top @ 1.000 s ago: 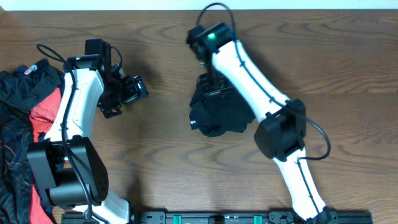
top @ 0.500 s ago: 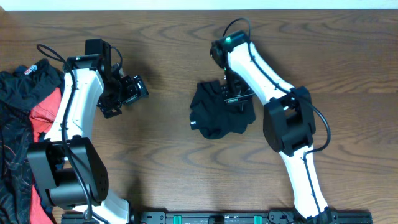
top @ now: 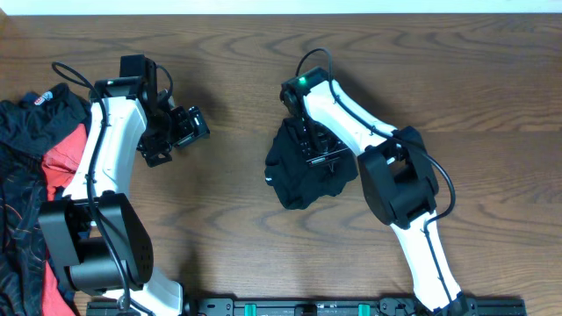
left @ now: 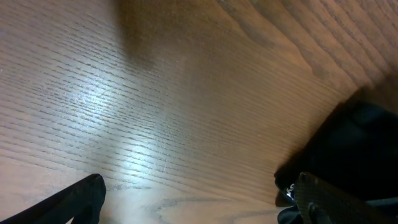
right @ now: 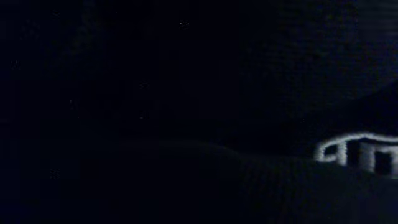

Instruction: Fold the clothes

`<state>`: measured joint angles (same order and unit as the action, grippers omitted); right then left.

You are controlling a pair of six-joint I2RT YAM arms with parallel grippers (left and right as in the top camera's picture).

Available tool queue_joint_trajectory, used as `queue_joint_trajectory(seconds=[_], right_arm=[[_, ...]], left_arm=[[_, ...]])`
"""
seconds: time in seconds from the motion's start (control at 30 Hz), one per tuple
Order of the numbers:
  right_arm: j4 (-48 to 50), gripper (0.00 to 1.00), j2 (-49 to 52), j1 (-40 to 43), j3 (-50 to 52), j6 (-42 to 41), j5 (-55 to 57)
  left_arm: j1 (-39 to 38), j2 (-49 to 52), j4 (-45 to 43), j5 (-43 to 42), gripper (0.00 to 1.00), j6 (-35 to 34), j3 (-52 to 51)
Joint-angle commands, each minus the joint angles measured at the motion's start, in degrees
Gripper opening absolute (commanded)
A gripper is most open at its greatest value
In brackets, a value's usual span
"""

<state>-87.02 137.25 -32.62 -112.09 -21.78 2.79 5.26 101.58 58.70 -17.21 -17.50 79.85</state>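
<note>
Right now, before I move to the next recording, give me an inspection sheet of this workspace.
Surface: wood-grain table, bare between the arms.
Job's things: black garment bunched mid-table, a white logo print showing; clothes pile, black, red and patterned, at the left edge.
Clutter: nothing seen.
Grippers: left gripper open, empty, over bare wood; right gripper shut, down on the black garment; whether it pinches fabric cannot be told.
Cables: black cables loop at each arm's wrist.
Surroundings: white strip along the far edge; black rail at the near edge.
</note>
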Motion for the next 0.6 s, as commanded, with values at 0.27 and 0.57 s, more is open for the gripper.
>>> queue_joint_trajectory(seconds=[0.27, 0.57], right_arm=[[-7.32, 0.95, 0.94, 6.93, -15.06, 1.31, 0.92], [-9.84, 0.99, 0.94, 14.95, -28.48, 3.45, -14.21]], left_arm=[[0.20, 0.22, -0.11, -0.07, 0.98, 1.18, 0.52], [0.20, 0.22, -0.85, -0.07, 0.98, 1.20, 0.52]])
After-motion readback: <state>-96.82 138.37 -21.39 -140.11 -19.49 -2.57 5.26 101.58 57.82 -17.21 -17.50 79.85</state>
